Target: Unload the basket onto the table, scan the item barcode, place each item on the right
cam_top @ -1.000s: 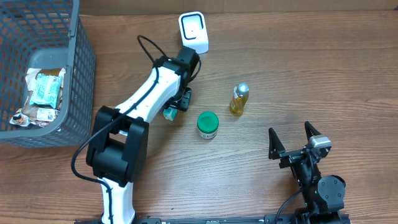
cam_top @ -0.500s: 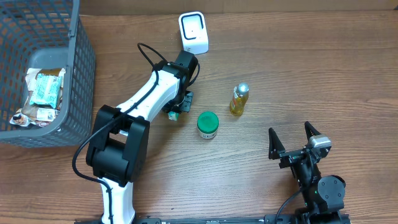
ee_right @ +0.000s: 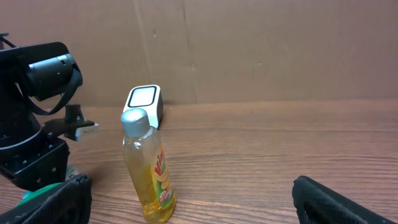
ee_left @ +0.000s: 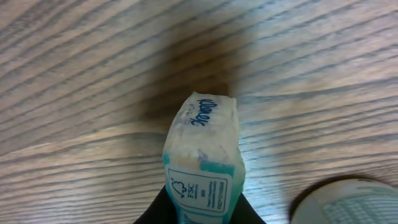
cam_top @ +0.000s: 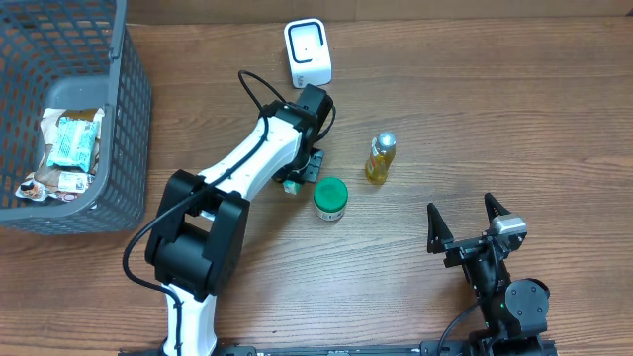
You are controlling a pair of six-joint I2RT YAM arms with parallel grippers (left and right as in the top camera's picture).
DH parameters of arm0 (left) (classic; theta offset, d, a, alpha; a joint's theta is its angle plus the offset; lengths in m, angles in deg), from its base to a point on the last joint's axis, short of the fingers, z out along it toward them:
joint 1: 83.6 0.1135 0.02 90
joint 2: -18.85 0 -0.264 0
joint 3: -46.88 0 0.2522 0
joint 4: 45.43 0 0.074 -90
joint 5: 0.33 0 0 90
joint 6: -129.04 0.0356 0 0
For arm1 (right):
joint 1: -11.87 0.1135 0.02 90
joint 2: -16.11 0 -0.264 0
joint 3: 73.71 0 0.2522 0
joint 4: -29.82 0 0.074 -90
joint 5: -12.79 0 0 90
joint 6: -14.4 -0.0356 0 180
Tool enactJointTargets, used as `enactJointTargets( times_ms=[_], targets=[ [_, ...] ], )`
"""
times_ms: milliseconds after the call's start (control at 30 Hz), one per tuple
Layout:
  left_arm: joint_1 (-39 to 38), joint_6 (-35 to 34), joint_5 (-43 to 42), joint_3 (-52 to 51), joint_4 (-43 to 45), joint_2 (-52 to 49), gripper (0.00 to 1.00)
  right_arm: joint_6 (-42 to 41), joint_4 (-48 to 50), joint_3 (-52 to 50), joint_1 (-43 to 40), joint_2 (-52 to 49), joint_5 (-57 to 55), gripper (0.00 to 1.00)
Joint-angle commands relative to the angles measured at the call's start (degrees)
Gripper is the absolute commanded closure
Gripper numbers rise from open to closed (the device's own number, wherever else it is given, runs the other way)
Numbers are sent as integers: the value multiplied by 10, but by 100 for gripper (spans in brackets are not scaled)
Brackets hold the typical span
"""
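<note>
Between the left jaws, tissue pack (ee_left: 202,162)

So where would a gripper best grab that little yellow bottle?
Take the bottle around its body, below the silver cap, coming in level from the side. It stands upright and slim, so the jaws can span it; the rounded cap would probably slip.

The tissue pack (ee_left: 204,155) clamped in the left gripper (cam_top: 296,178) is crowded on its right by a green-lidded jar (cam_top: 330,198); further right a bottle (cam_top: 381,158) stands in the way, the scanner (cam_top: 308,51) behind; beyond these, bare table (cam_top: 514,119) is left open
</note>
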Motion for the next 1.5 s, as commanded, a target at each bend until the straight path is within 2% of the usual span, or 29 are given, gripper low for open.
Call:
enactJointTargets(
  times_ms=[0,333,533,767,967,1167,1333,1467],
  targets=[
    [-7,-27,-7,16,4,3,85,1,1,-6,-2,5,-3,0],
    [-12,-54,-7,16,8,3,82,1,1,-6,-2,5,-3,0],
    [-12,-54,-7,16,7,3,77,1,1,-6,-2,5,-3,0],
    [-12,-54,-7,16,7,3,77,1,1,-6,-2,5,-3,0],
    [-12,-52,-7,16,5,3,68,1,1,-6,-2,5,-3,0],
    [-11,-50,-7,16,2,3,48,1,1,-6,-2,5,-3,0],
    [-7,-37,-4,31,-7,5,43,1,1,-6,-2,5,-3,0],
    [3,-37,-3,91,-56,8,43,1,1,-6,-2,5,-3,0]
  ],
)
